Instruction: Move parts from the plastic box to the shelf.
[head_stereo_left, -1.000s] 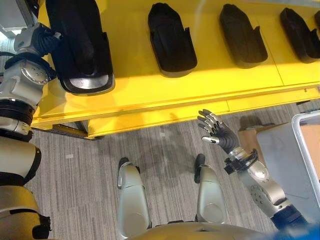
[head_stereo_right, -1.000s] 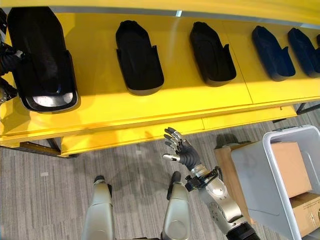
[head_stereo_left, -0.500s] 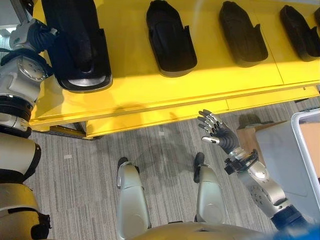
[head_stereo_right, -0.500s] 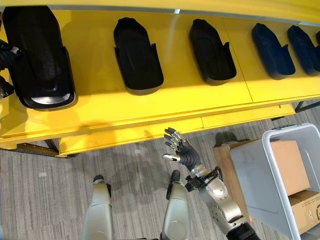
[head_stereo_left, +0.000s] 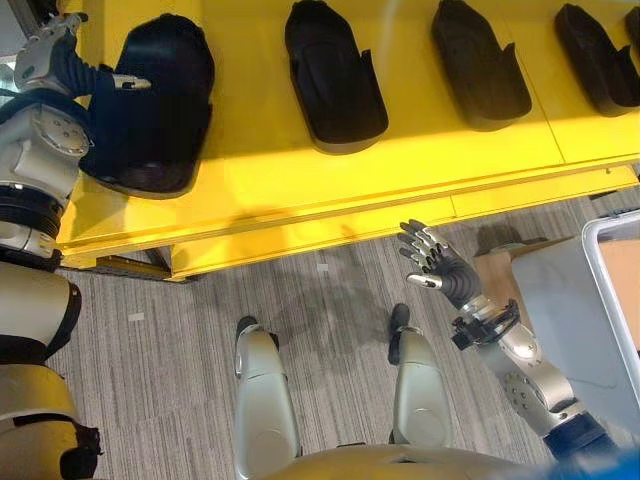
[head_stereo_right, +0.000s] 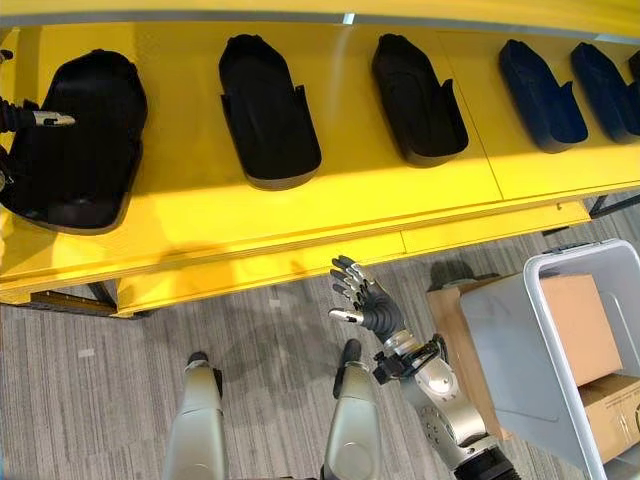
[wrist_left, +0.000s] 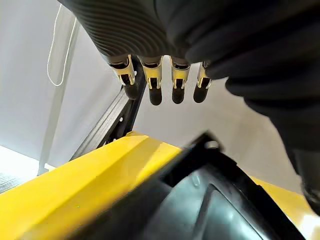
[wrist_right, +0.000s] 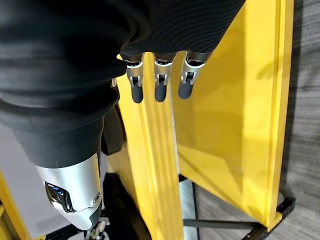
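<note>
Already 6 black and blue parts (head_stereo_right: 268, 108) line the yellow shelf (head_stereo_right: 330, 215); left hand (head_stereo_left: 68, 62) steadies the newest (fingers straight), right hand (head_stereo_right: 365, 300) spread wide, empty.

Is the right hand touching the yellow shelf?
Apart. In the left eye view the right hand hangs open over the floor, its fingertips overlapping in view the front edge of the yellow lower shelf.
</note>
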